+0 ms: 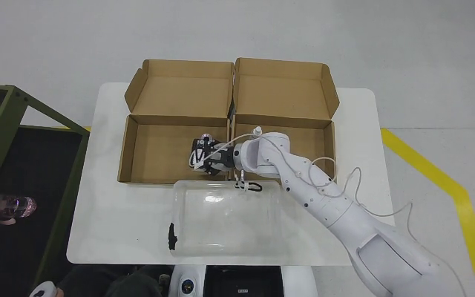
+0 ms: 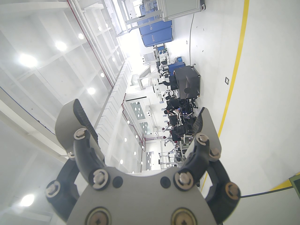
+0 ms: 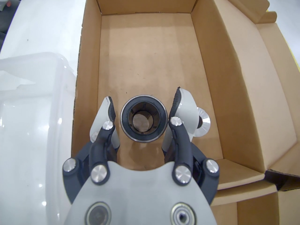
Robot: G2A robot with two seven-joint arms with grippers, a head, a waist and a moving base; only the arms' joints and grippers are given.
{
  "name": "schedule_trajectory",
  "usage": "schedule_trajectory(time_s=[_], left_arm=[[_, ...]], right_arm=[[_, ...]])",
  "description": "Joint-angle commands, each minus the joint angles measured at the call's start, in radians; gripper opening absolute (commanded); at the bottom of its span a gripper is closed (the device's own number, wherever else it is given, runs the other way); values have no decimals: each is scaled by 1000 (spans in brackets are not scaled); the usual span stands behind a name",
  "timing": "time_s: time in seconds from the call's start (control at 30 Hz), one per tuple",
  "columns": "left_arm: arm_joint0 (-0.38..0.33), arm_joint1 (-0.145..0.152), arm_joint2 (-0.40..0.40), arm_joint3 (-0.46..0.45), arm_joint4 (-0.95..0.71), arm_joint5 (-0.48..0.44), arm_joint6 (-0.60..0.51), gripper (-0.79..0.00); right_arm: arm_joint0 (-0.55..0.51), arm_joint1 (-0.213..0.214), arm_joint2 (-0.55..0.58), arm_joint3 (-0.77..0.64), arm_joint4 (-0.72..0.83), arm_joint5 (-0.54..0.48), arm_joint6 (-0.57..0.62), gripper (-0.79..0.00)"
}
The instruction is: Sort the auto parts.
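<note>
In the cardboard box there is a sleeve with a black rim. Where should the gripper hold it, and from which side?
Probably best: hold the sleeve by its round outer wall, coming from above. Its open end faces up, and the right gripper has open fingers on two opposite sides of it.

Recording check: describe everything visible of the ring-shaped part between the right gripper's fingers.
The part is a short hollow cylinder, dark, metal-looking, with a black rim and ribs inside its bore. Its open end faces the wrist camera. It seems to rest on the floor of the cardboard box. The open right gripper straddles it, with slim gaps either side.
</note>
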Motion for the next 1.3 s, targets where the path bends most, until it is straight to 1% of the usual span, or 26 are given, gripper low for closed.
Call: schedule_trajectory(time_s=[0.0, 0.3, 0.57, 0.87, 1.03, 1.27], left_arm=[[0, 0, 0, 0, 0, 0, 0, 0], [0, 0, 0, 0, 0, 0, 0, 0], [0, 0, 0, 0, 0, 0, 0, 0], [0, 0, 0, 0, 0, 0, 0, 0], [0, 0, 0, 0, 0, 0, 0, 0], [0, 0, 0, 0, 0, 0, 0, 0]], right_arm=[[-8, 4, 15, -28, -1, -2, -2, -326], [-59, 34, 108, -185, -1, -16, 2, -329], [-148, 74, 226, -350, -12, -36, 12, -305], [-287, 118, 361, -510, -24, -61, 4, -323], [-376, 143, 437, -592, -47, -90, -3, -292], [-515, 176, 564, -692, -70, -118, -57, -256]])
